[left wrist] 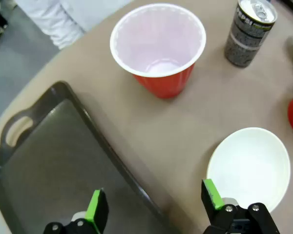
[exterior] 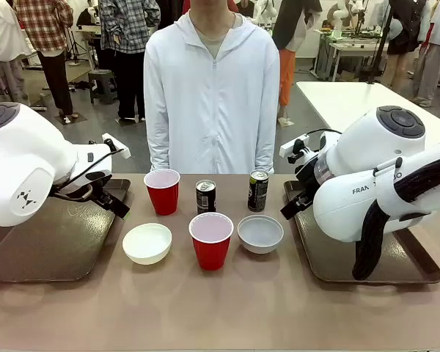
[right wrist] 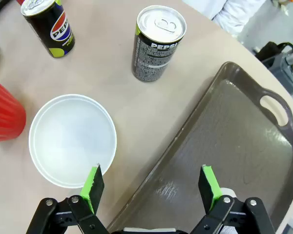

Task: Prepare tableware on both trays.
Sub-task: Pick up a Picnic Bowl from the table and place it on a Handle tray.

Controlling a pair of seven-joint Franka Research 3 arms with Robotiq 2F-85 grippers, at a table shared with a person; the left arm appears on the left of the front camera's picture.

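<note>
At the left, a dark brown tray [exterior: 51, 242] lies on the desk [exterior: 205, 308] with nothing on it. The left claw [left wrist: 154, 200] hangs spread over the tray's inner rim, one pad above the tray and the other above the edge of the cream-white bowl [exterior: 147, 243], pinching nothing. That bowl sits on the desk just beside the tray. Behind it stands one red cup [exterior: 162, 191], upright; a second red cup [exterior: 211, 240] stands nearer, between the two bowls. Two Pepsi cans, one [exterior: 205, 196] mid-desk and one [exterior: 258, 191] to its right, stand upright in the far row. The pale grey-white bowl [exterior: 260, 233] rests in front of the right can. The right claw [right wrist: 151, 183] is spread too, holding nothing, over the gap between this bowl and the second tray [exterior: 330, 260], also bare. A person [exterior: 211, 88] in a white jacket stands at the far side.
</note>
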